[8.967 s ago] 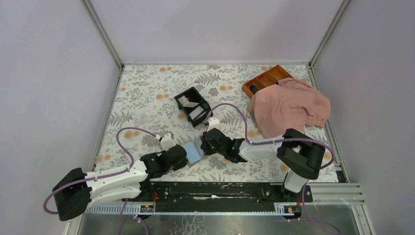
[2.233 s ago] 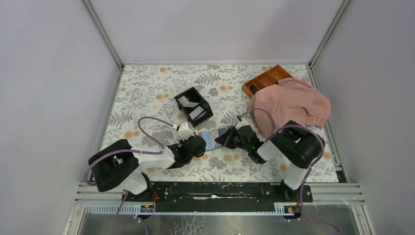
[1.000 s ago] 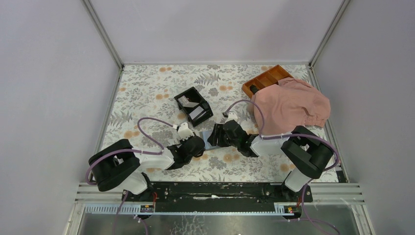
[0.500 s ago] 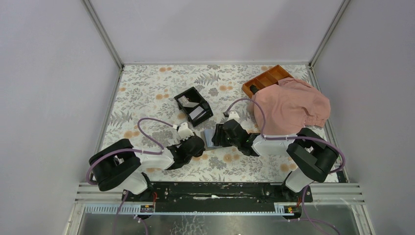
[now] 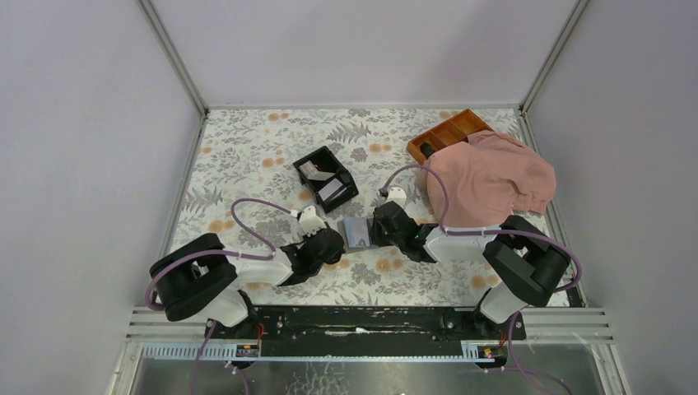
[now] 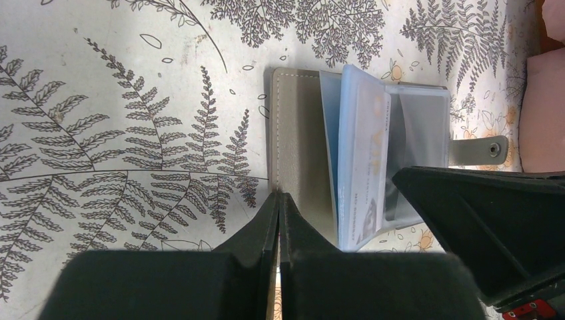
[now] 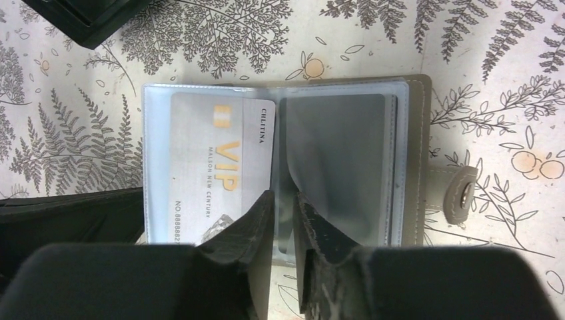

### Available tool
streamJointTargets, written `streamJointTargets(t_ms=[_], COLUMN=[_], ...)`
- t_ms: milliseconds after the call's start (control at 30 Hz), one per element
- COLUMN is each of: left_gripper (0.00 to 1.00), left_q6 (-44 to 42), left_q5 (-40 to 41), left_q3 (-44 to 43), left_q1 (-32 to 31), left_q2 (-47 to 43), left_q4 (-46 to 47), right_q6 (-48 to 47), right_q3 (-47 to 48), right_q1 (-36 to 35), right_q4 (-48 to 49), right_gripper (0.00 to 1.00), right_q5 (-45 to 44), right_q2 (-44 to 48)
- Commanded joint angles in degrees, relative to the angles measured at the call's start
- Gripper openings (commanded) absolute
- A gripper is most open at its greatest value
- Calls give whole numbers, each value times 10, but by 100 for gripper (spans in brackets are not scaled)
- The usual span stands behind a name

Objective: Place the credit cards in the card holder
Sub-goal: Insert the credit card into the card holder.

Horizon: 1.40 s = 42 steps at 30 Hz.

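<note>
The card holder lies open on the floral table between my two grippers. In the right wrist view its clear sleeves show, and a pale grey VIP credit card sits in the left sleeve. My right gripper is over the holder's middle, its jaws nearly shut on a clear sleeve edge. My left gripper is shut, tips on the edge of the holder's taupe cover. Two more pale cards lie in the black box.
An orange-brown divided tray stands at the back right, partly under a pink cloth. The cloth's edge shows in the left wrist view. The black box's corner is just beyond the holder. Grey walls enclose the table.
My right gripper has shifted slightly right, and more of the open holder now shows between the grippers. The left arm has stayed still for the last second.
</note>
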<state>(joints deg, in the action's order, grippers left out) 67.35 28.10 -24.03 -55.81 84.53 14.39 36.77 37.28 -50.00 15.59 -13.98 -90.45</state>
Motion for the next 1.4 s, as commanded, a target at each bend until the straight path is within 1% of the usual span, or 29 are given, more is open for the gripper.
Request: streamJointTargets(t_ms=[0, 100, 267, 500, 767, 1167, 1367], left_gripper=[0, 0, 0, 0, 0, 0, 0], left_q6=[-17, -17, -18, -18, -20, -21, -21], left_q5=[-59, -61, -61, -62, -67, -70, -68], left_q3=[42, 42, 43, 43, 43, 42, 46], left_q1=[1, 2, 2, 2, 4, 4, 4], left_q2=[50, 53, 55, 60, 72, 78, 64], left_q4=[-127, -125, -122, -118, -108, -105, -110], right_q6=[-12, -13, -19, -26, -30, -33, -33], right_q3=[8, 15, 23, 35, 31, 49, 57], right_q1=[3, 3, 3, 3, 2, -18, -31], right_q4=[-24, -25, -25, -24, -2, -8, -20], right_gripper=[20, 15, 9, 5, 3, 3, 3], right_q5=[-34, -34, -31, -21, 6, 8, 0], right_q2=[-1, -9, -24, -45, -62, -59, -51])
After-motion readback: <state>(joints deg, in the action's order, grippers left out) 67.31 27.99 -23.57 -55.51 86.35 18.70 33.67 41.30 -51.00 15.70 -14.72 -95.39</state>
